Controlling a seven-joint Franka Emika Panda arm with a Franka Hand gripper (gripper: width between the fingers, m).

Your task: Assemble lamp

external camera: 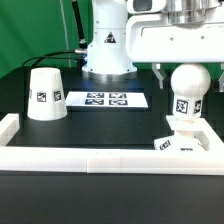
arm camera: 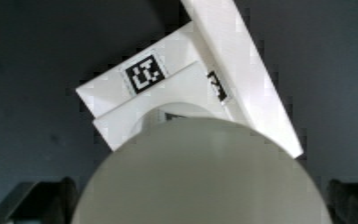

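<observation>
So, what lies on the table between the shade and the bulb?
The marker board lies flat on the dark table between the shade and the bulb. Only the exterior view shows this stretch.

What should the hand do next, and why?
Probably lower a little and close on the bulb. The hand hangs open over it, straddling its round head, and the bulb stands upright on the square base. The shade sits apart at the exterior view's left. Whether the bulb is fully seated cannot be told.
</observation>
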